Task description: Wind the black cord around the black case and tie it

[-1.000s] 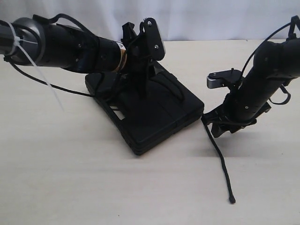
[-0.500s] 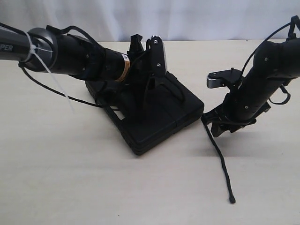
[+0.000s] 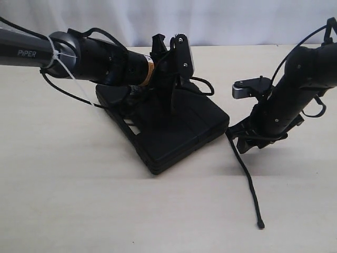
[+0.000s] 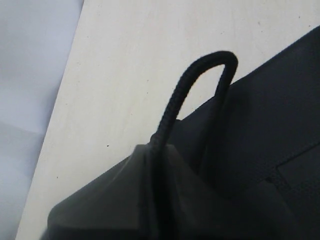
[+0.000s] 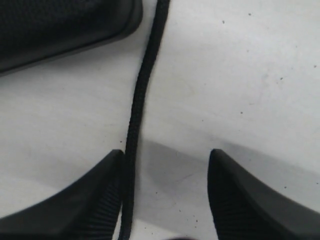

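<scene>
The black case [image 3: 179, 129] lies flat in the middle of the table. My left gripper [image 3: 172, 97] hangs over its far half, shut on the black cord [image 3: 204, 84], which bows out in a loop toward the right. In the left wrist view the cord [image 4: 177, 97] arches out of the shut left gripper [image 4: 157, 150] and comes back down over the top of the case [image 4: 272, 125]. My right gripper [image 3: 246, 141] stands open just off the case's right corner. There the cord [image 5: 141, 85] runs along the inner face of one finger [image 5: 102, 192] of the right gripper [image 5: 165, 165]. Its tipped end [image 3: 260, 225] lies near the front.
The pale table [image 3: 63, 190] spreads around the case. A white curtain [image 3: 221, 21] closes off the back. The left arm's thin cable [image 3: 68, 95] and a white zip tie [image 3: 71, 71] hang beside the case's left end.
My left arm has moved to the right across the case, drawing a loop of cord out past its far right edge. The right arm and the cord's loose tail have not moved.
</scene>
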Available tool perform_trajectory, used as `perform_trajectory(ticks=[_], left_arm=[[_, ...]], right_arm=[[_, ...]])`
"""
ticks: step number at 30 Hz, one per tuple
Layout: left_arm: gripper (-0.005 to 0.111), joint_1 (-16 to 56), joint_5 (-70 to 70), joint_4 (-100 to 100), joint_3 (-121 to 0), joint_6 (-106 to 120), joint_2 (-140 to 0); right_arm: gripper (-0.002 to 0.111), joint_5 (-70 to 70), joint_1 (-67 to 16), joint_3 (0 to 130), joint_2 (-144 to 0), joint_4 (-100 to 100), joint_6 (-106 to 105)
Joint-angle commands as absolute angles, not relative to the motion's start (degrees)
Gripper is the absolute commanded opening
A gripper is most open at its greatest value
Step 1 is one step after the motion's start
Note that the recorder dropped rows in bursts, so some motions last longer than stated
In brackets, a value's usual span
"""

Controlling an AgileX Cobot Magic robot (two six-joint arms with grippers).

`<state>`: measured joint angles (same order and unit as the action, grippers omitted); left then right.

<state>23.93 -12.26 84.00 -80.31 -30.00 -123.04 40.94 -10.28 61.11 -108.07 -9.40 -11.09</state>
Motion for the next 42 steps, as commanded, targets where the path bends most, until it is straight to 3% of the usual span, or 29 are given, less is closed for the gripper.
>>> perform_trajectory(ticks=[1, 5, 17, 19, 21, 22, 35, 42], left_arm=[[0.000, 23.73, -8.78, 82.89, -80.78, -30.12, -123.34], [0.000, 23.73, -6.75, 80.04, -80.67, -30.35, -121.32], [0.000, 23.73, -19.18, 87.69, -72.22, -29.85, -113.75], [0.000, 23.73, -19.18, 87.69, -72.22, -29.85, -113.75], [0.000, 23.73, -19.18, 87.69, -72.22, -29.85, -113.75], [0.000, 23.73, -19.18, 87.69, -72.22, -29.85, -113.75], [0.000, 23.73, -27.54, 96.28, -71.67, -32.74, -110.69], [0.000, 25.46, -27.53, 99.95, -67.84, -29.73, -108.03]], right_arm=[[0.049, 42.34, -10.16, 60.96, -108.09, -9.58, -10.82], [0.049, 43.51, -10.06, 60.96, -108.09, -11.76, -10.69], [0.047, 42.06, -10.16, 60.96, -115.70, -12.44, -12.61], [0.038, 42.06, -10.16, 60.96, -116.07, -11.84, -12.76], [0.010, 41.79, -10.16, 60.96, -116.07, -10.48, -12.76], [0.005, 41.64, -10.16, 60.96, -115.63, -10.48, -12.52], [0.004, 43.61, -9.67, 61.39, -102.92, -11.38, -11.54], [0.004, 45.20, -4.21, 66.87, -102.49, -19.26, -13.31]])
